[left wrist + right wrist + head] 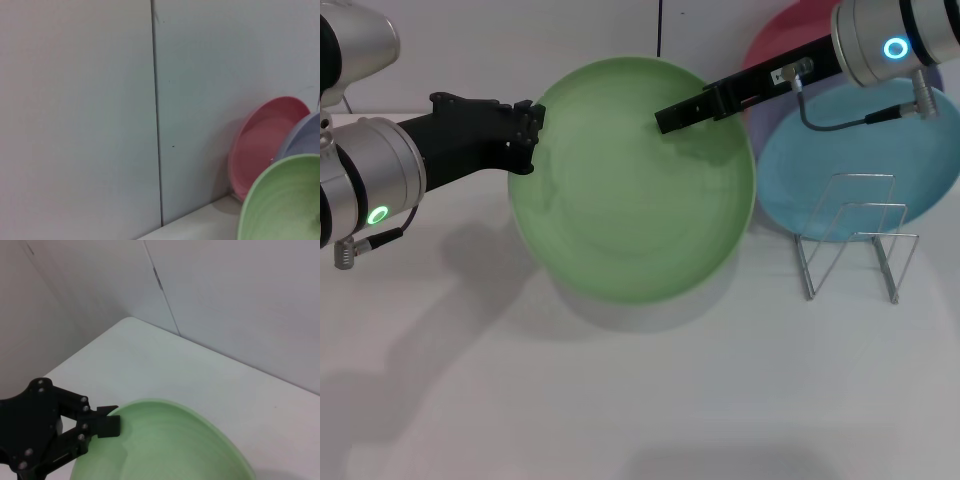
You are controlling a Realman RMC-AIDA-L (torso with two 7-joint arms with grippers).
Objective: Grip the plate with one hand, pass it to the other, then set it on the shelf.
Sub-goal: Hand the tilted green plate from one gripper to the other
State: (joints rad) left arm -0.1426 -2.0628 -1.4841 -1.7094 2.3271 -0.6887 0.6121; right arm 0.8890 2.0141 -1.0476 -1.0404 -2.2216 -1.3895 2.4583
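Both arms are rocking the same look: silver-white cylindrical housings with black tools on the end. The left tool (pixel 525 135) is sporting a chunky black linkage with small round screw heads showing on its plates, and its arm is glowing with a green ring at about 8 o'clock. The right tool (pixel 665 118) is looking slimmer, with a blue ring and a grey cable looping off a metal connector.

This looks like a robot test lab, probably not a home kitchen: a plain white bench (pixel 640 400) fills the lower frame, bare pale wall panels with a dark vertical seam (pixel 156 115) stand behind, and only staged plastic plates and a thin silver wire dish rack (pixel 855 235) sit at right.
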